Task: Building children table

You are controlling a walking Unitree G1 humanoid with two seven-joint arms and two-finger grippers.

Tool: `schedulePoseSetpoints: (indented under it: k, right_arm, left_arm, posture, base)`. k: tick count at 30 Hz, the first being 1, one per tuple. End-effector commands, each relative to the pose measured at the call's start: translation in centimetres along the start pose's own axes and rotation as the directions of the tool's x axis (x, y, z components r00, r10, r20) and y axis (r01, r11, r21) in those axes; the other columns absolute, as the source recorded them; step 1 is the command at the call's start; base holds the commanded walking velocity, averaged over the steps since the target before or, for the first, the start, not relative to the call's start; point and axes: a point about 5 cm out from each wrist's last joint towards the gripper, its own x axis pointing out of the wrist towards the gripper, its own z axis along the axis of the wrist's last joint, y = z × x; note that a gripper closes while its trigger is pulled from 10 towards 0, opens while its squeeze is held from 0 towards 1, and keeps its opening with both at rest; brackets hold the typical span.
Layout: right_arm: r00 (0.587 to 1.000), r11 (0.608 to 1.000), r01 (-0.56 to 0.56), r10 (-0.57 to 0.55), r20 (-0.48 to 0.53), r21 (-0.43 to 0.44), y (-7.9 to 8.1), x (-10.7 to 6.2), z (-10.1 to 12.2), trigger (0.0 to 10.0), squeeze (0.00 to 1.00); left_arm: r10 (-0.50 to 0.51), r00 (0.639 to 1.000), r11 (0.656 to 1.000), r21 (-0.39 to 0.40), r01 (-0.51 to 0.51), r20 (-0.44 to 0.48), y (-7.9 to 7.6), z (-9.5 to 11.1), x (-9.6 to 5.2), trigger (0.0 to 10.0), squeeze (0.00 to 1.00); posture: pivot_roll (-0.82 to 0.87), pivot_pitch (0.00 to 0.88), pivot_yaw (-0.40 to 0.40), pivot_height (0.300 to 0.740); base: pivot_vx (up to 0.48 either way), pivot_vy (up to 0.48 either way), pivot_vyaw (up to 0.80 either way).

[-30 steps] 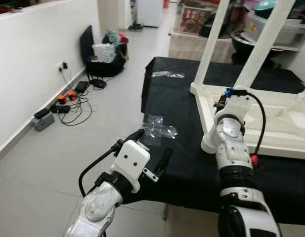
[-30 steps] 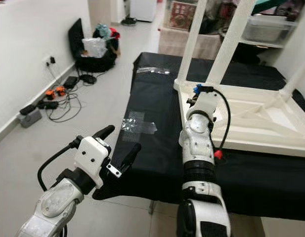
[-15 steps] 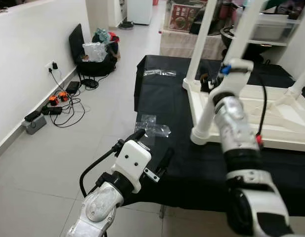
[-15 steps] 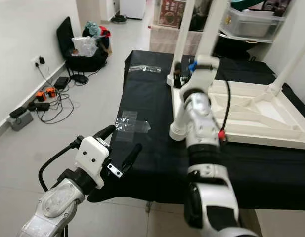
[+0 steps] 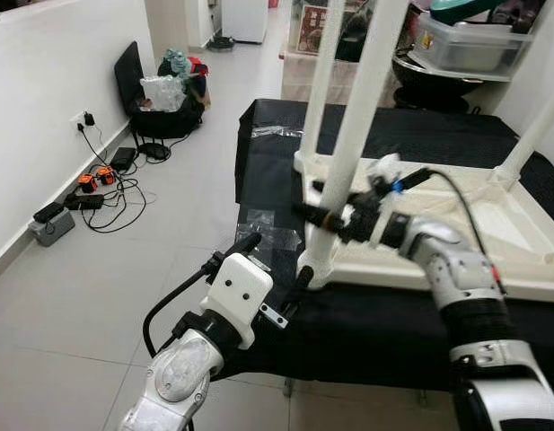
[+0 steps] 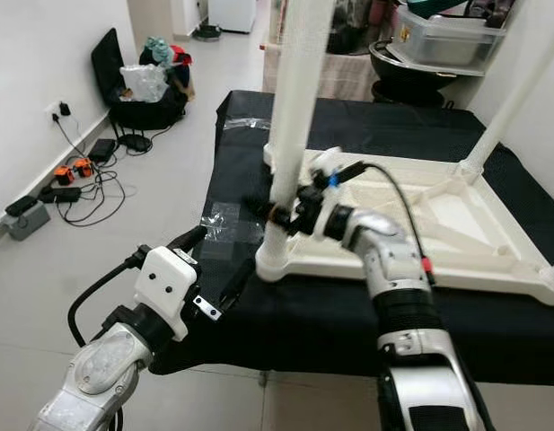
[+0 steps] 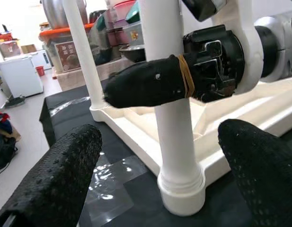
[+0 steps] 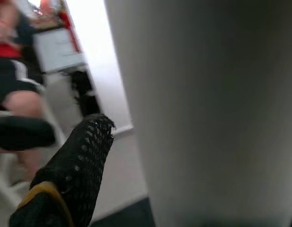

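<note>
Right pincer (image 5: 323, 215) now is open around the table leg (image 5: 348, 153); left pincer (image 5: 275, 266) hovers open.

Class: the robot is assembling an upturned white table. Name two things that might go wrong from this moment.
The right gripper is open around the near table leg low down, so the tall leg may tilt in its socket. The upturned table sits near the edge of the black cloth, so pushing may slide it off.
</note>
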Motion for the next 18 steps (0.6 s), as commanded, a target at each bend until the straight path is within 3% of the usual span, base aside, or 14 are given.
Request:
schedulePoseSetpoints:
  k: [1,3,4,8,9,10,11,12,14,17,18]
  right_arm:
    - [0.997,0.997,-0.074,0.074,0.003,0.013,0.7,1.3,-0.4,10.0,0.00]
    - [0.997,0.997,-0.071,0.071,-0.004,0.016,0.7,1.9,-0.6,10.0,0.00]
    - [0.999,0.999,-0.054,0.054,-0.003,0.004,0.6,2.4,-0.7,0.0,0.00]
    - [1.000,1.000,-0.002,0.002,-0.013,-0.003,0.3,3.1,-0.9,0.0,0.00]
    - [0.997,0.997,0.073,-0.073,-0.019,-0.021,-0.3,3.2,-1.0,0.0,0.00]
    - [0.997,0.997,0.073,-0.073,-0.019,-0.021,-0.3,3.2,-1.0,0.0,0.00]
    - [0.985,0.985,0.171,-0.171,-0.018,-0.038,-1.0,3.1,-0.9,0.0,0.00]
    - [0.985,0.985,0.171,-0.171,-0.018,-0.038,-1.0,3.1,-0.9,0.0,0.00]
    - [0.939,0.939,0.343,-0.344,-0.013,-0.039,-2.4,2.4,-0.8,0.0,0.00]
    - [0.904,0.903,0.426,-0.427,-0.014,-0.051,-2.9,1.9,-0.8,0.0,0.00]
    - [0.824,0.824,0.564,-0.566,-0.029,-0.056,-3.8,1.4,-0.9,0.0,0.00]
  left_arm:
    - [-0.004,1.000,1.000,-0.002,0.004,-0.015,0.0,-0.2,-0.1,10.0,0.00]
    - [-0.004,1.000,1.000,-0.003,0.004,-0.015,0.0,-0.3,0.0,10.0,0.00]
    - [-0.003,1.000,1.000,-0.004,0.003,-0.015,-0.1,-0.3,0.0,10.0,0.00]
    - [-0.003,1.000,1.000,-0.004,0.002,-0.014,-0.1,-0.3,0.0,10.0,0.00]
    - [-0.001,1.000,1.000,-0.004,0.001,-0.015,-0.1,-0.3,-0.1,10.0,0.00]
    - [-0.001,1.000,1.000,-0.004,0.001,-0.015,-0.1,-0.3,-0.1,10.0,0.00]
    - [0.001,1.000,1.000,-0.004,-0.001,-0.017,0.0,-0.3,-0.1,10.0,0.00]
    - [0.001,1.000,1.000,-0.004,-0.001,-0.017,0.0,-0.3,-0.1,10.0,0.00]
    - [0.002,1.000,1.000,-0.004,-0.002,-0.019,0.0,-0.4,-0.2,10.0,0.00]
    - [0.001,1.000,1.000,-0.006,-0.001,-0.021,-0.1,-0.5,-0.2,10.0,0.00]
    - [-0.003,1.000,1.000,-0.008,0.003,-0.020,-0.1,-0.6,-0.2,10.0,0.00]
  posture:
    - [0.09,0.033,-0.094,0.740]
    - [0.09,0.033,-0.094,0.740]
    - [0.09,0.033,-0.096,0.740]
    - [0.09,0.035,-0.095,0.740]
    - [0.10,0.034,-0.099,0.740]
    - [0.10,0.034,-0.099,0.740]
    - [0.09,0.035,-0.100,0.740]
    - [0.09,0.035,-0.100,0.740]
    - [0.09,0.029,-0.096,0.740]
    - [0.08,0.024,-0.090,0.740]
    - [0.08,0.023,-0.083,0.740]
  base:
    - [0.000,0.000,0.00]
    - [0.000,0.000,0.00]
    - [0.000,0.000,0.00]
    - [0.000,0.000,0.00]
    - [0.000,0.000,0.00]
    - [0.000,0.000,0.00]
    - [0.000,0.000,0.00]
    - [0.000,0.000,0.00]
    - [0.000,0.000,0.00]
    - [0.000,0.000,0.00]
    - [0.000,0.000,0.00]
